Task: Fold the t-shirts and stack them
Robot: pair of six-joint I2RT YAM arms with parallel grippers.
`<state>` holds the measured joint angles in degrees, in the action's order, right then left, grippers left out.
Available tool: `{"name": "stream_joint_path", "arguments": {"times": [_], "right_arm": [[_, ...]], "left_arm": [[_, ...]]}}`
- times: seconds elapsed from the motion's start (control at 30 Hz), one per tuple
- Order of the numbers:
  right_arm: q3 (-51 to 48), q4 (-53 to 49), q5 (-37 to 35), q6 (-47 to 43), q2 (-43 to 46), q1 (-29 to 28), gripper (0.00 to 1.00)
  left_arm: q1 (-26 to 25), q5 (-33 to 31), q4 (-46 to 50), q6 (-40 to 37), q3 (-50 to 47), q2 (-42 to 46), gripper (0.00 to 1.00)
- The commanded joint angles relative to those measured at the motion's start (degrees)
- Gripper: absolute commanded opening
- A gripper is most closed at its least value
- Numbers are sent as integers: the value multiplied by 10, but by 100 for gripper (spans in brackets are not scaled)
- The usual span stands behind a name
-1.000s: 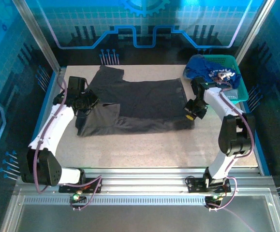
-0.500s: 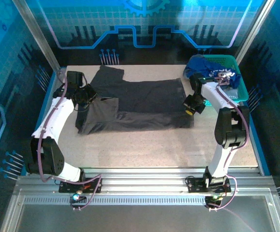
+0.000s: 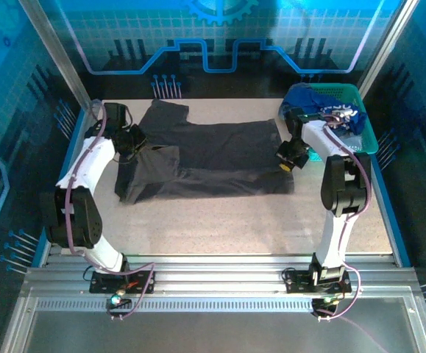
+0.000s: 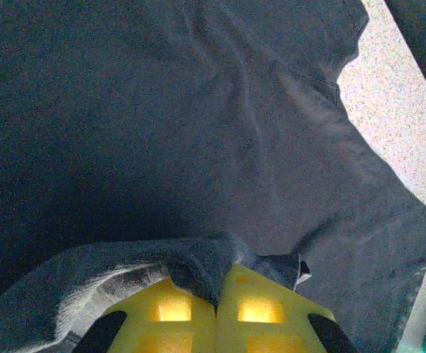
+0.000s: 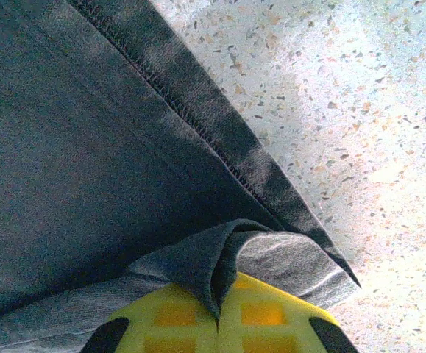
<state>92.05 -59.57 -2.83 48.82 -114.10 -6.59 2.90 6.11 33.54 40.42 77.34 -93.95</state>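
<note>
Your left hand [image 4: 216,287] is clenched on a pinch of the grey shirt [image 3: 220,158] at its left side. Your right hand [image 5: 218,298] grips the hem at the right. The shirt lies spread mid-counter [image 3: 220,220]. I'd move both pinches level and at one pace, cloth taut between, so the fold lands straight. Beyond, more shirts [image 3: 301,99] wait in the basket [image 3: 366,136].

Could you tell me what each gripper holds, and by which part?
Both are shut on the charcoal-grey t-shirt: the left gripper pinches a fold at its left end, the right gripper a fold by the stitched hem.
</note>
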Motion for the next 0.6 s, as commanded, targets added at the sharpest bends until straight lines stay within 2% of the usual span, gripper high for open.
{"name": "stream_joint_path", "arguments": {"times": [0.0,0.4,0.53,0.57], "right_arm": [[22,-13,-14,-5,-15,0,0],[58,-7,-1,-22,-59,-3,0],[69,-9,-1,-26,-76,-2,0],[72,-10,1,-28,-80,-3,0]], "left_arm": [[11,0,-4,-25,27,-17,0],[21,-27,8,-48,47,-60,0],[28,-19,5,-50,52,-73,0],[28,-12,6,-51,57,-80,12]]}}
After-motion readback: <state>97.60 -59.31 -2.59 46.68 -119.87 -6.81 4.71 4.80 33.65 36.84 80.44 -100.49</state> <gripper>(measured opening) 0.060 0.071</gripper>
